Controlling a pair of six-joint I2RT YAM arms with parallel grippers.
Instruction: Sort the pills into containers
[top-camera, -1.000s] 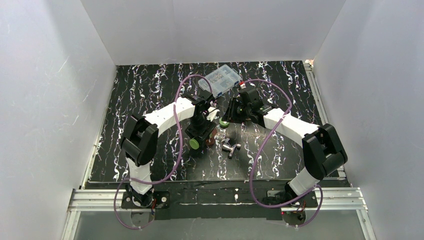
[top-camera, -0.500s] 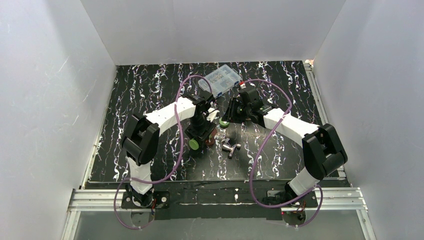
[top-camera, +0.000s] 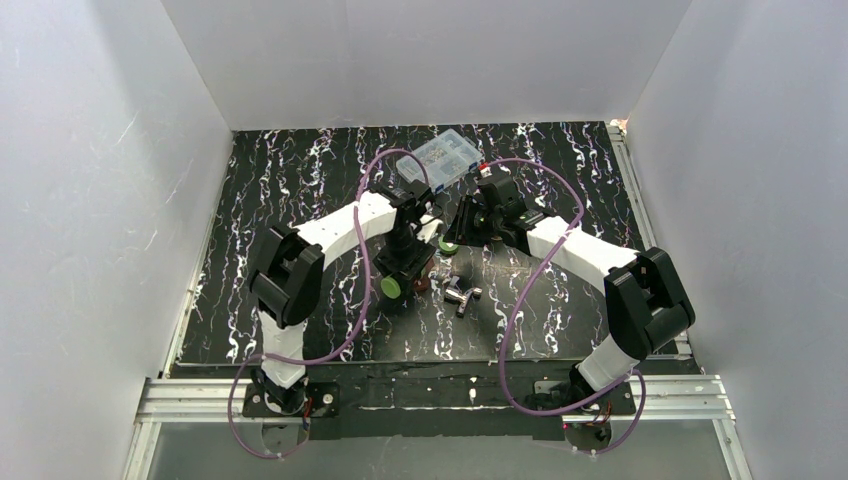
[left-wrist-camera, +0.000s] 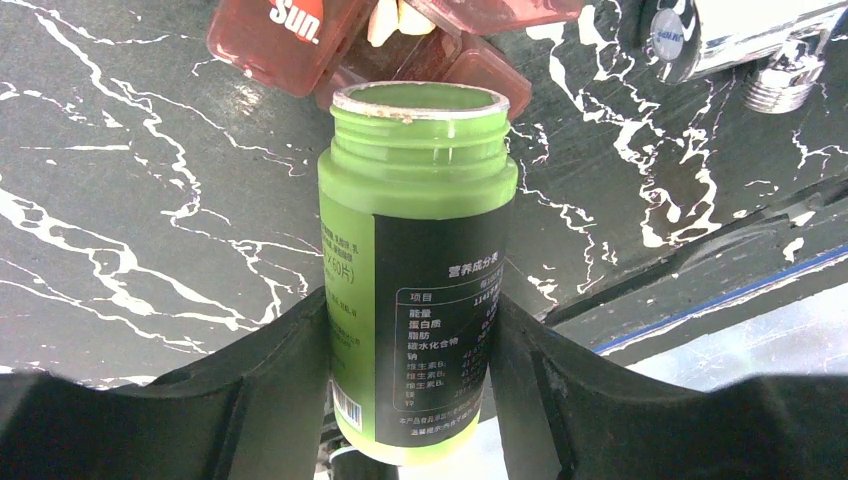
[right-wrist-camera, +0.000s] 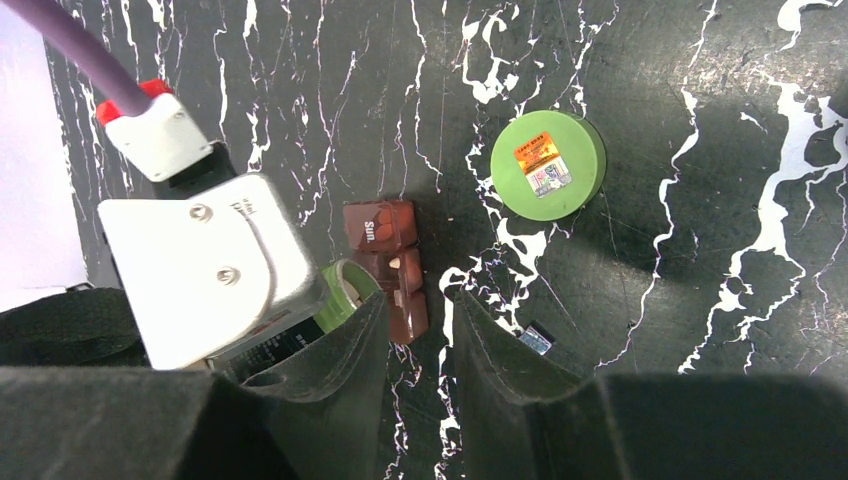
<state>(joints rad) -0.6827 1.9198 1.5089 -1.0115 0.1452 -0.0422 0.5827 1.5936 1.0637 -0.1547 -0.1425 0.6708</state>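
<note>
My left gripper (left-wrist-camera: 410, 300) is shut on a green bottle (left-wrist-camera: 415, 230) with a black label. The bottle is uncapped, and its open mouth tilts toward a red pill organizer (left-wrist-camera: 290, 40) that holds cream pills (left-wrist-camera: 385, 20). From above, the bottle (top-camera: 391, 287) and left gripper (top-camera: 405, 265) sit mid-table beside the organizer (top-camera: 425, 280). The bottle's green cap (right-wrist-camera: 548, 165) lies flat on the table. My right gripper (right-wrist-camera: 418, 295) hovers near the green cap, open, with nothing between its fingers.
Chrome metal fittings (top-camera: 460, 293) lie just right of the organizer. A clear plastic compartment box (top-camera: 445, 155) stands at the back of the black marbled table (top-camera: 280, 190). White walls enclose the table on three sides.
The left arm's elbow has shifted slightly to the right. The bottle stays gripped in much the same place, and the right arm has not moved.
</note>
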